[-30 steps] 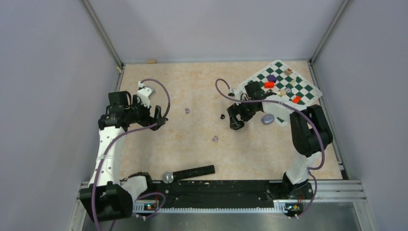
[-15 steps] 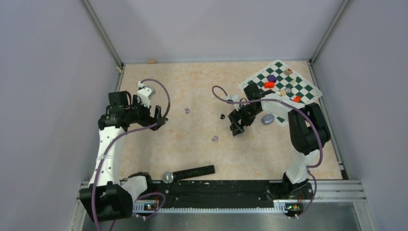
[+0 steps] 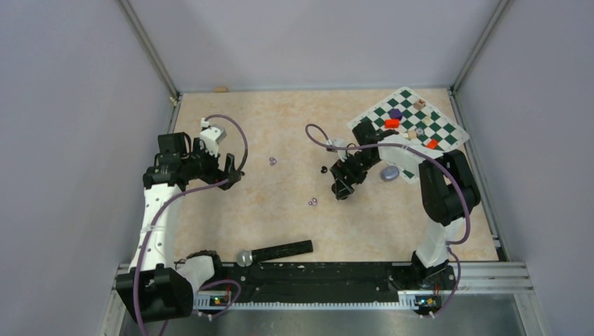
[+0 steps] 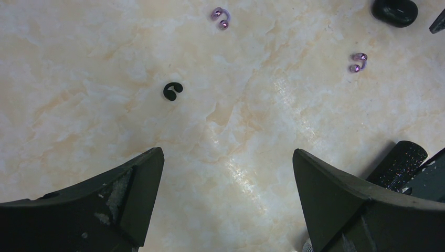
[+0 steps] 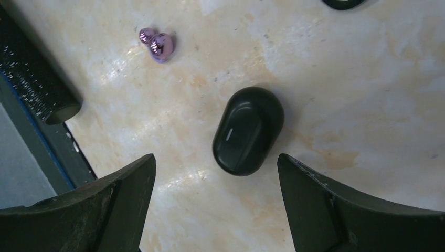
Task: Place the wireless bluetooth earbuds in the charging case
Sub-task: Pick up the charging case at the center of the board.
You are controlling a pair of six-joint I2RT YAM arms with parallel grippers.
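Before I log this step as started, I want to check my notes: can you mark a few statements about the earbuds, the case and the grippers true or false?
1. The black case lies on the table between the fingers of the right gripper, and neither finger touches it. True.
2. The left gripper holds a lilac earbud. False: it is open and empty, above bare table.
3. A lilac earbud lies on the table apart from the black case. True.
4. The black case has its lid open. False: the lid is shut.
5. A black earbud lies loose on the table ahead of the left gripper. True.
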